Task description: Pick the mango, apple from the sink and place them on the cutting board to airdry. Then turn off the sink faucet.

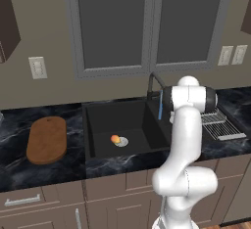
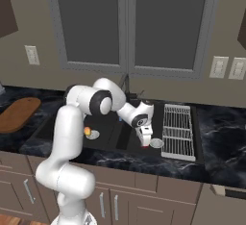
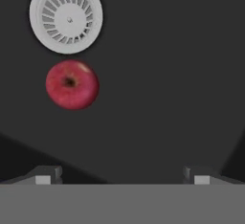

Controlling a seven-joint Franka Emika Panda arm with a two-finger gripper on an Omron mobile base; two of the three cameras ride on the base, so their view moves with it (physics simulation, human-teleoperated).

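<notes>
Apple (image 3: 72, 84) beside the drain (image 3: 66, 16) looks firm, smooth, probably wet; we'd pinch its widest middle with our gripper (image 3: 122, 179), fingers spread wide

The dark marbled counter (image 1: 44, 174) holds the black sink (image 1: 98, 120), landmark here. Left of the sink lies the cutting board (image 1: 46, 140); right of it rests 1 wire drying rack (image 2: 178, 130).

White arm bent forward and down, pincer (image 3: 122, 175) pointed straight down, its fingers (image 3: 47, 176) spread wide, nothing between them.
</notes>
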